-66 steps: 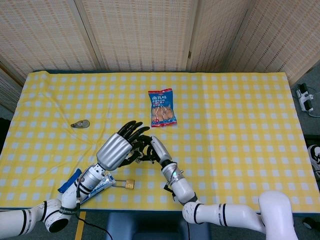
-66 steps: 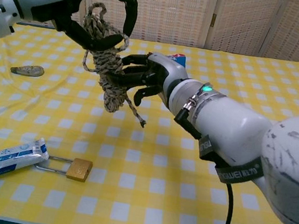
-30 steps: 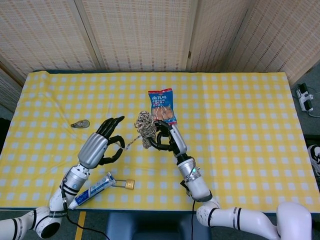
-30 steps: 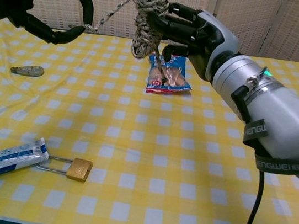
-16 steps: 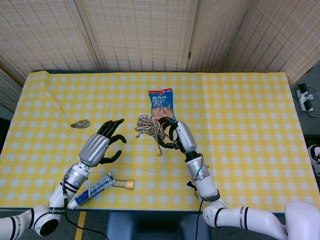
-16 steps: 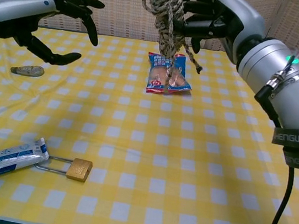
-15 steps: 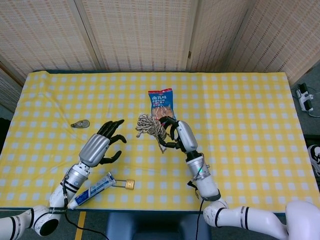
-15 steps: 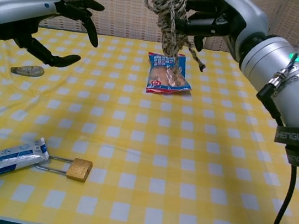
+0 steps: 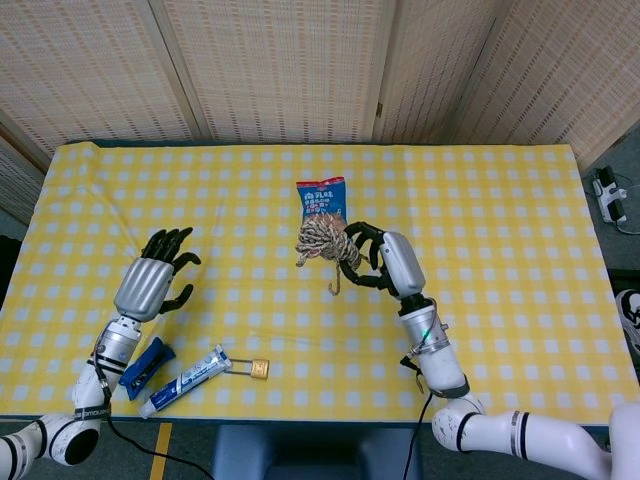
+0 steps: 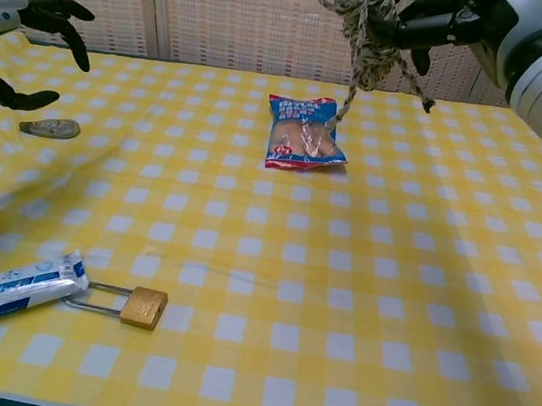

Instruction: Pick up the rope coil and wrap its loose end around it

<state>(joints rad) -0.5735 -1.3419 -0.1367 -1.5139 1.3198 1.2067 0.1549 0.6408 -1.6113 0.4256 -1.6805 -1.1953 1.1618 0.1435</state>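
Note:
The rope coil (image 9: 323, 243) is a beige and dark braided bundle held above the table by my right hand (image 9: 385, 262). In the chest view the rope coil (image 10: 362, 19) hangs from the right hand (image 10: 449, 14) at the top, with a loose end dangling toward the snack bag. My left hand (image 9: 155, 280) is far off to the left, empty, with its fingers spread. In the chest view the left hand (image 10: 17, 31) shows at the left edge.
A red and blue snack bag (image 9: 321, 200) lies behind the coil. A brass padlock (image 9: 256, 369), a toothpaste tube (image 9: 188, 380) and a blue object (image 9: 142, 362) lie near the front left. A small grey item (image 10: 49, 127) rests at the left.
My left hand let go of the rope's loose end and drew back to the left. My right hand moved right with the coil, and the loose end now dangles below it.

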